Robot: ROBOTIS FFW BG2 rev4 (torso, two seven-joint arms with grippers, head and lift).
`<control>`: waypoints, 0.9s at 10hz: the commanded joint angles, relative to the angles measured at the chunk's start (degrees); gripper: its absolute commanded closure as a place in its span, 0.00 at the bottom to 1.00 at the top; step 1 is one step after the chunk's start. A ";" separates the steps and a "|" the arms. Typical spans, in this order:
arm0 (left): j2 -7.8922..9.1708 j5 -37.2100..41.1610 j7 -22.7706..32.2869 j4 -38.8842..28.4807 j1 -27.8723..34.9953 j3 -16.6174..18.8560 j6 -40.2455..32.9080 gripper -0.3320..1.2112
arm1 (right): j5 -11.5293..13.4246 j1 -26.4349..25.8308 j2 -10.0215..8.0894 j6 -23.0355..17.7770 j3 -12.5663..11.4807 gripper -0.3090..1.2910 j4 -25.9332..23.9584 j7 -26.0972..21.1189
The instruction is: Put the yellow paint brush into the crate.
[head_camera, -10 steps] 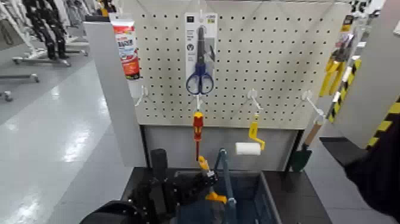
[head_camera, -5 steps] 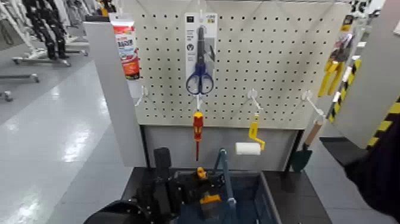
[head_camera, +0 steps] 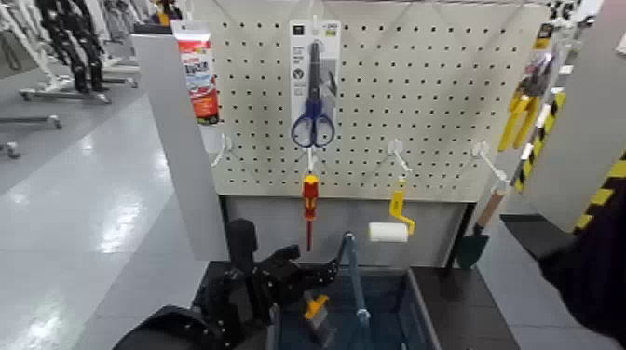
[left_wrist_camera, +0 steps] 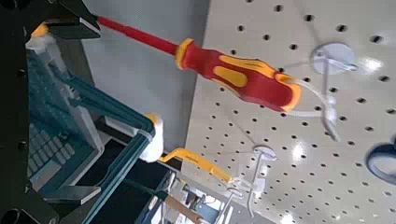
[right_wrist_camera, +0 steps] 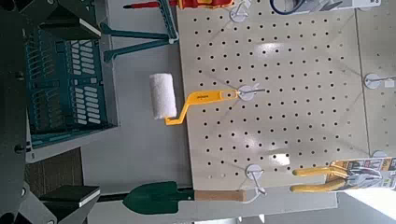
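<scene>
Fingers (left_wrist_camera: 75,26) wide, empty: left gripper (left_wrist_camera: 95,112), crate's (head_camera: 424,312) 11 o'clock. Yellow-banded paint brush (head_camera: 319,307) inside; looks placed, arm withdrawal left. Right gripper (right_wrist_camera: 95,112) wide, facing pegboard (right_wrist_camera: 280,112).

My right jaws open at frame edge (right_wrist_camera: 67,112), slotted crate (right_wrist_camera: 79,75) between them, white roller (right_wrist_camera: 162,96) and green trowel (right_wrist_camera: 157,198) hanging from pegboard (right_wrist_camera: 271,103), yellow-handled pliers (right_wrist_camera: 347,175) beyond.

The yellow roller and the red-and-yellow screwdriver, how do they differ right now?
The roller has a white cylinder; the screwdriver has a red shaft.
The roller's frame bends; the screwdriver is straight.
Both hang from pegboard hooks.
</scene>
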 commanded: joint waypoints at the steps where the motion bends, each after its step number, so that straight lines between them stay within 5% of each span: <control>1: 0.14 -6.11 1.37 -3.13 1.33 0.77 -2.16 0.30 | -0.08 -0.01 0.00 0.00 0.00 0.28 0.00 0.00; 9: -0.83 -22.90 7.08 -11.48 11.00 9.30 -7.61 0.30 | -0.17 -0.01 -0.26 -0.35 -0.44 0.28 0.09 0.00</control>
